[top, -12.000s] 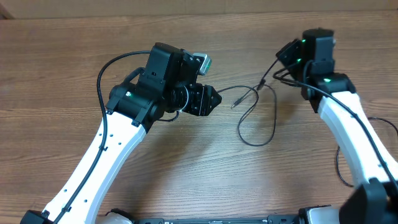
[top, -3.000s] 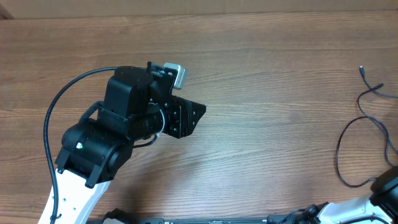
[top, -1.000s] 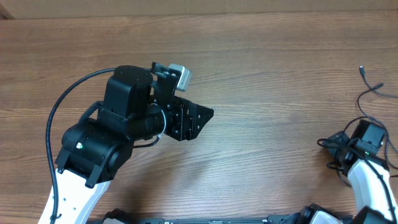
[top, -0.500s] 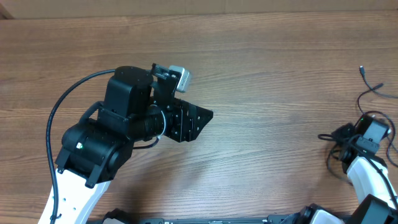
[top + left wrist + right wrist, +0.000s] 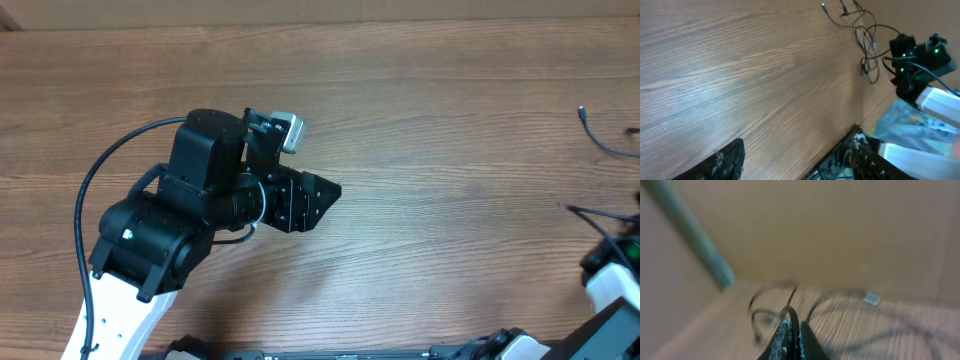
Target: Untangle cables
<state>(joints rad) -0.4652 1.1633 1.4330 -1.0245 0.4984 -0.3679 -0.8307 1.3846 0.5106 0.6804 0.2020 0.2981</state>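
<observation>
The cables are thin black cords at the far right of the table. In the overhead view only one plug end and its strand [image 5: 597, 134] and a taut strand [image 5: 592, 212] show. In the left wrist view the cables [image 5: 867, 44] lie in loose loops next to the right arm [image 5: 914, 56]. My right gripper [image 5: 794, 328] is shut on a black cable [image 5: 790, 312], and a silvery plug [image 5: 871, 298] lies beyond it; this view is blurred. My left gripper [image 5: 325, 192] is open and empty above bare wood, far left of the cables; it also shows in the left wrist view [image 5: 795, 161].
The right arm [image 5: 612, 274] is mostly out of the overhead view at the bottom right corner. The left arm's thick black cable [image 5: 120, 160] arcs over the table's left part. The table's front edge [image 5: 840, 142] and colourful clutter [image 5: 910, 125] show beyond it.
The right arm has moved right and down to the frame's edge, dragging the cable loops out of the overhead view. The left arm has hardly moved.
</observation>
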